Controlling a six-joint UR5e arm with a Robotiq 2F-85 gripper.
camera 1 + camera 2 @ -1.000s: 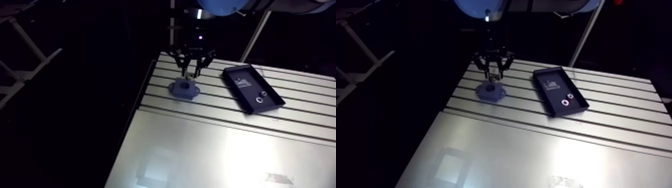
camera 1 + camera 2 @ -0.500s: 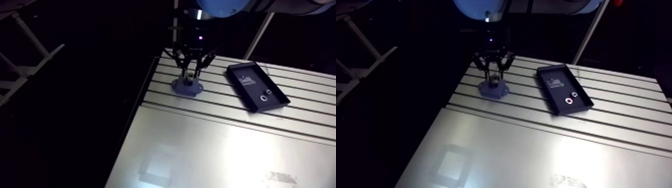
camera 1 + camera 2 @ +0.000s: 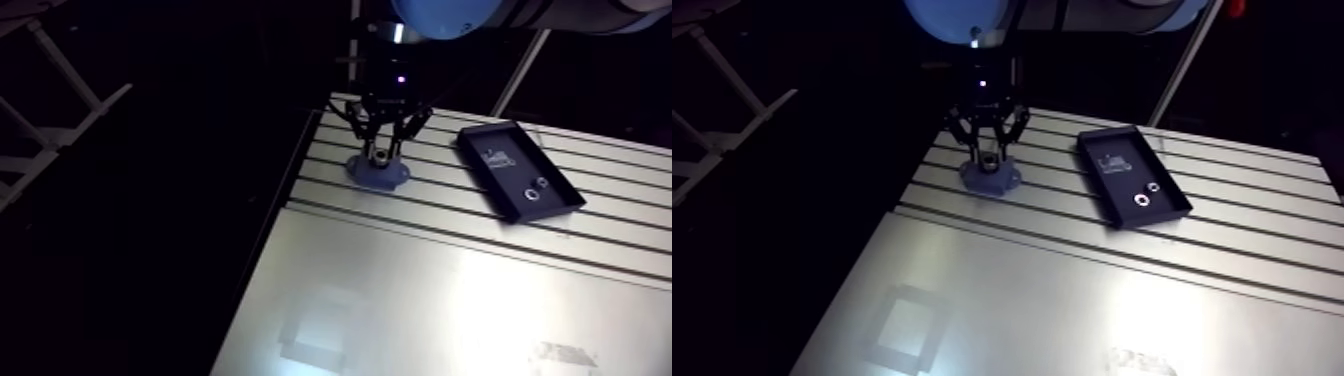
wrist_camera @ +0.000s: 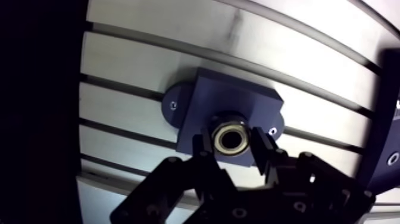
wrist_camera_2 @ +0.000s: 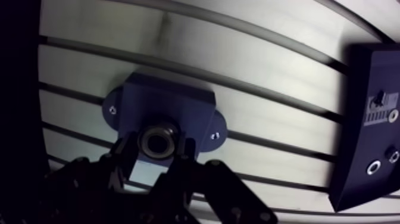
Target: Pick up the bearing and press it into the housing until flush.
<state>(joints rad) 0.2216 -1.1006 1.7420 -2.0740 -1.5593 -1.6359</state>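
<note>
The bearing [image 4: 231, 137], a metal ring with a dark bore, is pressed between my two fingers. My gripper [image 4: 231, 142] is shut on it. Directly under it sits the dark blue housing [image 4: 223, 101], a block with two flanged ears with screw holes, on the slotted table. The bearing appears over the housing's round bore; whether it touches the bore I cannot tell. In the arm view the gripper [image 3: 380, 152] hangs straight down onto the housing [image 3: 378, 174] near the table's far left corner.
A black tray [image 3: 520, 170] holding two small rings [image 3: 1139, 198] and a label lies to the right of the housing. The slotted aluminium table [image 3: 450, 280] ends at a left edge close beside the housing, with darkness beyond.
The gripper with the bearing has come lower over the housing. The arm camera shifted slightly too.
</note>
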